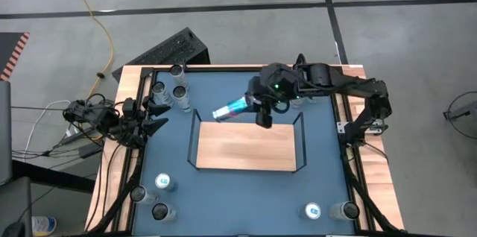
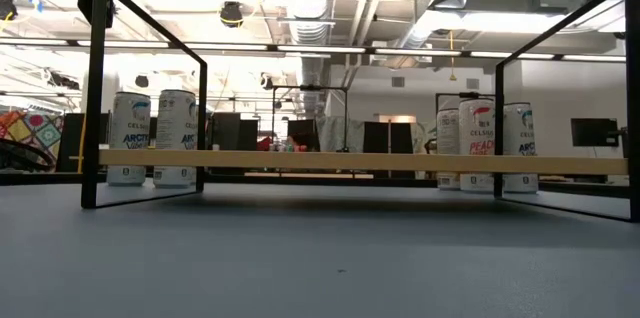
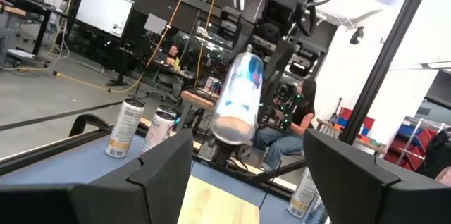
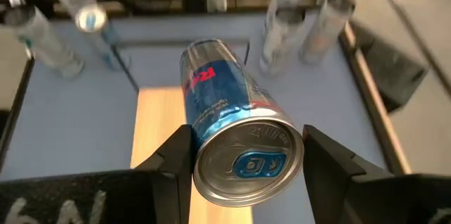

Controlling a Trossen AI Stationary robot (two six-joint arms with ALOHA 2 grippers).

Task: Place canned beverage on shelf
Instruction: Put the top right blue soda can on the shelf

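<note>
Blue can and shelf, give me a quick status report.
Right gripper shut on blue can, tilted sideways above shelf rear edge. Left gripper open, waiting at table's left. Board bare.

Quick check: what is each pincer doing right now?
Left pincer: open, empty, at the table's left edge.
Right pincer: shut on the blue aluminium drink can, above the shelf.

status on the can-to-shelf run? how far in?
Done: the right gripper has picked a blue can, jaws shut on it, and carries it tilted in the air over the shelf's far-left corner. In hand: bringing it over the board. Left: set it down upright and let go; the wooden board is bare. The left gripper waits open at the table's left edge.
</note>
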